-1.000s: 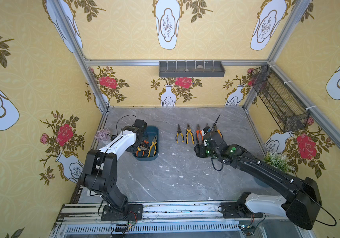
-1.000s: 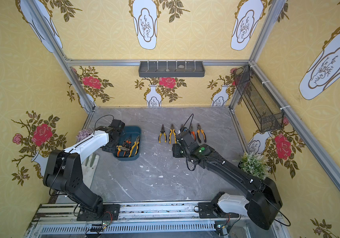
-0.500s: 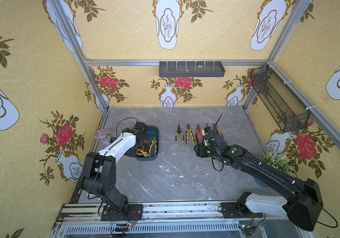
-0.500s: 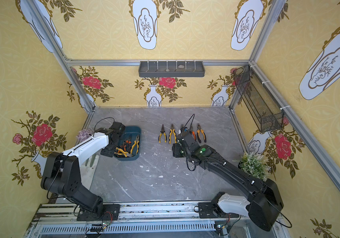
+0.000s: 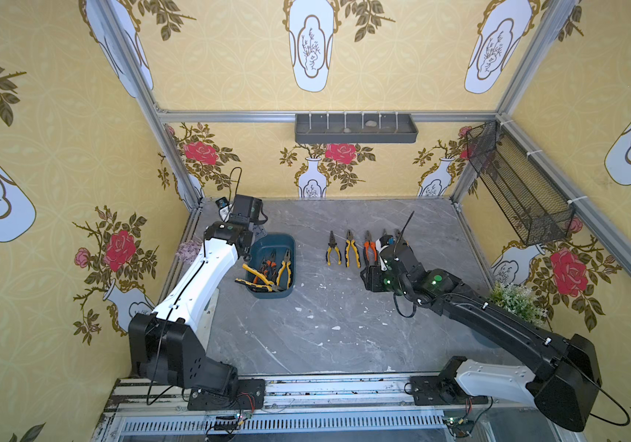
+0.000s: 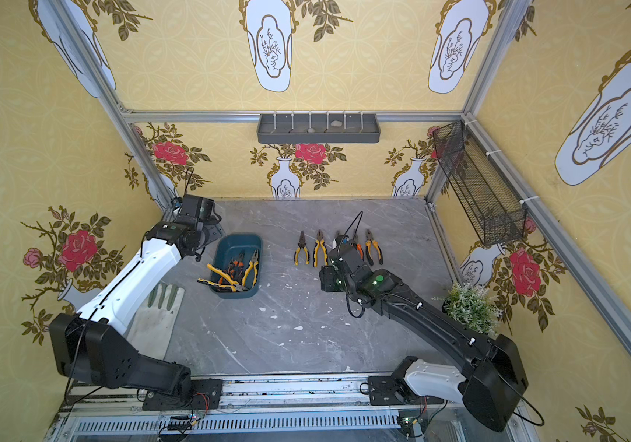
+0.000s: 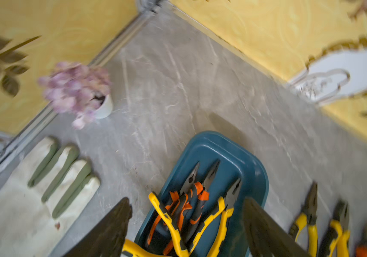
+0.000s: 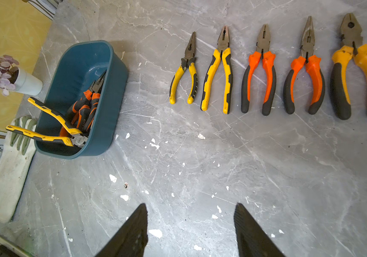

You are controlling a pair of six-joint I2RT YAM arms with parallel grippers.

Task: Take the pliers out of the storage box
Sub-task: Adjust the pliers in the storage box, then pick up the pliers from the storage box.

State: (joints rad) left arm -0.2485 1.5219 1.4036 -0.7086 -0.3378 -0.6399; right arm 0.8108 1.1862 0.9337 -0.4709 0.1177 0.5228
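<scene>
The storage box [image 5: 290, 245] is a dark teal tub left of the table's middle, also seen in the right wrist view [image 8: 111, 100]. Several pliers [image 7: 191, 200] with yellow or orange handles lie in it. One yellow-handled pair [image 8: 44, 111] hangs over the near left rim. Several more pliers [image 8: 258, 73] lie in a row on the table [image 5: 325, 325] to the box's right. My left gripper [image 7: 187, 200] hovers open and empty above the box's pliers. My right gripper [image 8: 191, 205] is open over bare table, nearer than the row.
A white and green work glove [image 6: 157, 317] lies left of the box. A small pot of purple flowers [image 7: 77, 89] stands by the left wall and a green plant [image 5: 516, 302] at the right. A grey divided tray [image 5: 356, 128] and a mesh basket [image 5: 516, 187] hang on the walls.
My left gripper has opened wider, and its wrist has drawn back from over the box towards the far left corner. The right arm has not moved.
</scene>
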